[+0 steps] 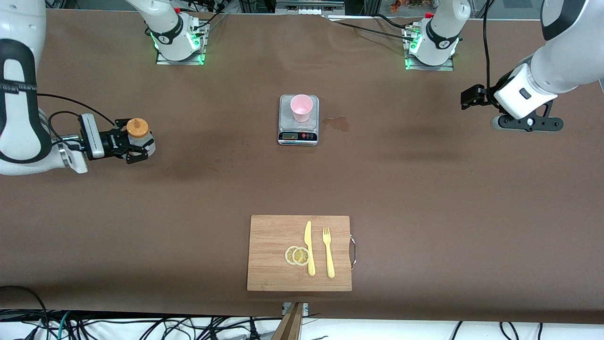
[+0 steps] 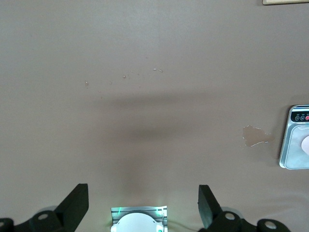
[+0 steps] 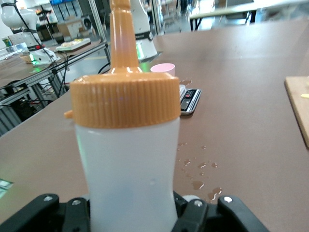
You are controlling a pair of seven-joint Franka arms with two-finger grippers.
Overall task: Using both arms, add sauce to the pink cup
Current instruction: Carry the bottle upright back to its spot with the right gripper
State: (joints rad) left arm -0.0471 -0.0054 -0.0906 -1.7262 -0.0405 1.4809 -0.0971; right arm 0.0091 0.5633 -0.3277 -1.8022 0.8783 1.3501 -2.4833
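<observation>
While the right gripper [image 1: 137,148] is clamping its fingers [image 3: 58,212] around the sauce [image 1: 138,133] at the right arm's end of the table [image 1: 424,198], the bottle is standing upright with its orange cap on top. In the right wrist view the sauce [image 3: 128,159] is filling the middle, with the nozzle pointing up and a few wet drops lying on the table [image 3: 251,135] beside it.

The cup [image 1: 301,108] is sitting upright on the scale [image 1: 298,130] midway between the two arms' ends, well apart from the sauce. A small stain [image 1: 337,123] is lying just beside the scale toward the left arm's end.

The left gripper [image 1: 469,98] is hovering over bare table at the left arm's end, its fingers [image 2: 75,203] spread wide with nothing between them; the left arm is waiting.

Nearer the front camera, a board [image 1: 269,236] is carrying two lemon slices [image 1: 297,255], a knife [image 1: 309,248] and a fork [image 1: 328,251], side by side.
</observation>
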